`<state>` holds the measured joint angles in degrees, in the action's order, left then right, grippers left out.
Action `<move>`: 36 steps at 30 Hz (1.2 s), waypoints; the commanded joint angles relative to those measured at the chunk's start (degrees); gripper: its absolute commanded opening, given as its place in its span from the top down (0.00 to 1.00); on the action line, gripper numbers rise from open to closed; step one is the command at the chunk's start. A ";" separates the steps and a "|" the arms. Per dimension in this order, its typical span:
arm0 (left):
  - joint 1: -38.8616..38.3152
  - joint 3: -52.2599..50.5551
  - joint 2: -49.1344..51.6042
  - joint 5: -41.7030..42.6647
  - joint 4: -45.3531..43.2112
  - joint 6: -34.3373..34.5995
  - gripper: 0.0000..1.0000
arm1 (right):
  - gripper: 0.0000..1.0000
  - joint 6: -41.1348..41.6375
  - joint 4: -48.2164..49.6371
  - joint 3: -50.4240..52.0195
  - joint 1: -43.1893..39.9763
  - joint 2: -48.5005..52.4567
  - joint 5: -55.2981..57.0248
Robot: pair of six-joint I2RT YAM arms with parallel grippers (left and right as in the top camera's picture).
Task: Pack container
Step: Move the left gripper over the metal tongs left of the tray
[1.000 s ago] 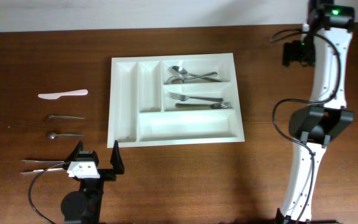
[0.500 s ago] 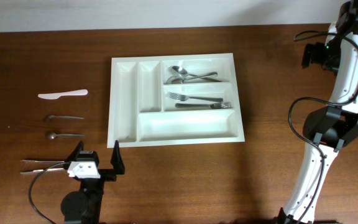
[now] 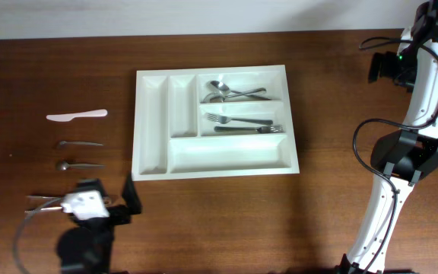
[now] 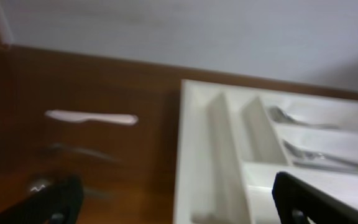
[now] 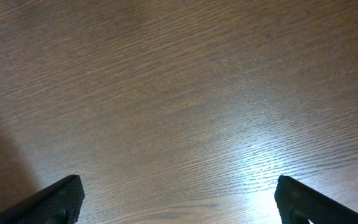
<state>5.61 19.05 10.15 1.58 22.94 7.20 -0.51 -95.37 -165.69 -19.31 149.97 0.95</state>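
Note:
The container, a white cutlery tray, lies mid-table, with spoons in its top right compartment and forks in the one below. It also shows in the left wrist view. My left gripper is open and empty, in front of the tray's left corner; it also shows in the left wrist view. My right gripper is open and empty over bare wood at the far right; its wrist shows in the overhead view.
Left of the tray lie a white plastic knife, which also shows in the left wrist view, two small metal utensils and long thin metal pieces beside my left gripper. The right arm stands at the table's right edge.
My left gripper has shifted left and turned, and is blurred by motion. The right arm swung to the right a second ago and has held still since.

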 commanded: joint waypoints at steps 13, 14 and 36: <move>3.63 30.91 32.15 -21.35 19.37 38.77 0.01 | 0.01 -0.57 0.20 0.55 -0.22 -1.31 -0.55; 3.63 31.78 33.07 -23.26 21.51 43.74 0.01 | 0.01 -0.57 0.20 0.55 -0.22 -1.31 -0.55; 18.78 43.58 59.10 -6.36 40.26 75.01 0.01 | 0.01 -0.57 0.20 0.55 -0.22 -1.31 -0.55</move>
<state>20.99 55.42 63.20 -8.75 60.20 77.93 -0.67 -95.33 -165.62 -19.31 149.97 0.95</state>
